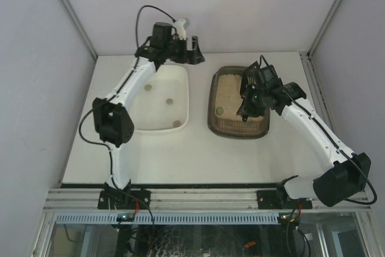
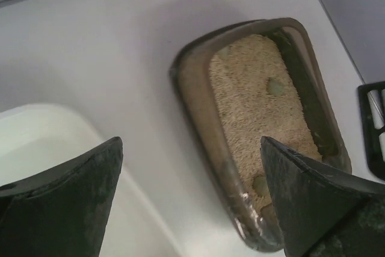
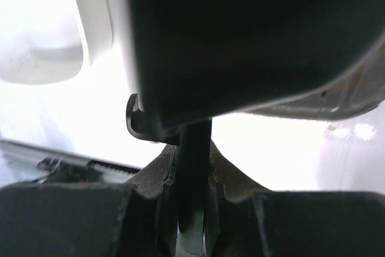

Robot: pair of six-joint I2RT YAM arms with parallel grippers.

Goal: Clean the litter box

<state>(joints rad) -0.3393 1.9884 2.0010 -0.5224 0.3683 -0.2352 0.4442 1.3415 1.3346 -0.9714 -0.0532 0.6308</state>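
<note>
The litter box (image 1: pixel 215 91) is a dark brown tray of tan litter at centre right of the table. In the left wrist view (image 2: pixel 252 100) it holds a few greenish clumps (image 2: pixel 276 86). My right gripper (image 1: pixel 248 97) hangs over the box's right side. In its wrist view (image 3: pixel 192 148) it is shut on the handle of the black scoop (image 3: pixel 240 40), which fills the upper frame. The slotted scoop head (image 1: pixel 248 80) shows over the litter. My left gripper (image 1: pixel 194 49) is open and empty near the back wall, between tub and box, with its jaws wide apart (image 2: pixel 191 142).
A white tub (image 1: pixel 157 112) stands left of the litter box and holds three small clumps (image 1: pixel 169 102). Its rim shows in the left wrist view (image 2: pixel 54 124). Walls close in the back and both sides. A metal rail (image 1: pixel 198 197) runs along the near edge.
</note>
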